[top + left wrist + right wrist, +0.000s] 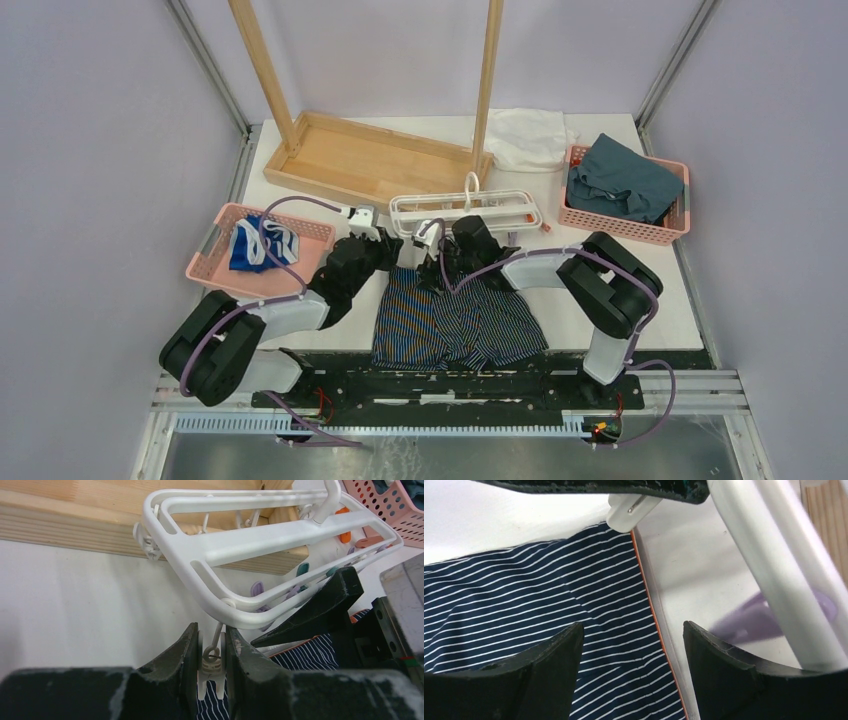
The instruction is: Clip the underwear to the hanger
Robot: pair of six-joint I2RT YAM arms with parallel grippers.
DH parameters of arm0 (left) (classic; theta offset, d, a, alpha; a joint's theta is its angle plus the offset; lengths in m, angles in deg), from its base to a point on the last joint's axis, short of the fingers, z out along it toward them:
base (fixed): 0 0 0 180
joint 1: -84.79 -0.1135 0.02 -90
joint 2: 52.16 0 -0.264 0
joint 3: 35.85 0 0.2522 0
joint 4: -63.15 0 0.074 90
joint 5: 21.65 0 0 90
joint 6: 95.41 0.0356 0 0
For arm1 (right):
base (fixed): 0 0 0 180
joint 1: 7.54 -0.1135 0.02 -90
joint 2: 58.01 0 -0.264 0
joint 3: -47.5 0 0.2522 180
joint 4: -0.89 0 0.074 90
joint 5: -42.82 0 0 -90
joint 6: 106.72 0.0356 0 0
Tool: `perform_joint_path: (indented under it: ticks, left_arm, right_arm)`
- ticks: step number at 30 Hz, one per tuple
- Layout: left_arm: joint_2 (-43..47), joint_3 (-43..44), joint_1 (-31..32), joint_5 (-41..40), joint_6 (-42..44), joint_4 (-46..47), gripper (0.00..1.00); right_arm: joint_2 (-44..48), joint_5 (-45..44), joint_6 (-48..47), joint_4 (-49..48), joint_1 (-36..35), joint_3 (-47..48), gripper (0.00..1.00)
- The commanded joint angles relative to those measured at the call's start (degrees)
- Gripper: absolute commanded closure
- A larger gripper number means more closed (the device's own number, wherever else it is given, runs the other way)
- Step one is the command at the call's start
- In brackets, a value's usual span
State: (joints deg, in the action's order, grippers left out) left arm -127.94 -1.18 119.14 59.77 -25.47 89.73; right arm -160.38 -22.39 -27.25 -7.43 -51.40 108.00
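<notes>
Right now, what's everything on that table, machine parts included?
Dark navy pinstriped boxer shorts: one, orange trim, spread near centre.
White plastic drying hanger: one, just beyond the shorts.
White and coloured clothespin clips: several, hanging from the hanger.
Left pink plastic basket: one, holding a blue-and-white garment.
Right pink plastic basket: one, holding a teal cloth.
Tall wooden rack: one, far side.
White cloth: one, far right.
Left tool: black, shut on a white clip.
Right tool: black, open over the shorts' orange edge.

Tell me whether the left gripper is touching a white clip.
Touching. In the left wrist view, the left gripper pinches a white clip hanging from the hanger, fingers pressed on both sides.
</notes>
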Motion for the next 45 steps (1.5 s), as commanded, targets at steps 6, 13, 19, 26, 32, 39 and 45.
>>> perform_joint_path:
  ticks: [6, 13, 19, 26, 32, 39, 45]
  left_arm:
    - [-1.3, 1.6, -0.2, 0.3, 1.3, 2.3, 0.97]
    - [-2.1, 1.8, -0.2, 1.1, 1.1, 2.6, 0.97]
    - [-1.8, 1.7, -0.2, 1.0, 1.4, 2.4, 0.97]
    - [-1.5, 1.8, -0.3, 0.4, 1.7, 2.2, 0.97]
    - [-0.7, 1.5, -0.2, -0.7, 1.8, 1.8, 0.97]
    - [-0.5, 1.3, -0.3, -1.3, 1.9, 1.8, 0.97]
    - [-0.3, 1.3, -0.3, -1.4, 2.0, 1.6, 0.97]
  right_arm:
    - [-1.9, -7.0, -2.0, 2.0, -0.2, 1.7, 0.22]
    - [-2.3, -9.4, -3.8, 4.2, -1.7, 2.6, 0.34]
    - [-0.9, -10.4, -4.0, 3.5, -2.3, 0.9, 0.63]
    - [8.4, -14.0, -6.8, 1.7, -3.6, -3.8, 0.95]
    - [20.3, -23.2, -14.8, 5.5, -7.8, -5.8, 0.98]
    - [26.6, -37.5, -21.4, 14.2, -18.7, -7.2, 0.97]
    - [20.9, -50.2, -19.6, 16.3, -34.4, -10.0, 0.73]
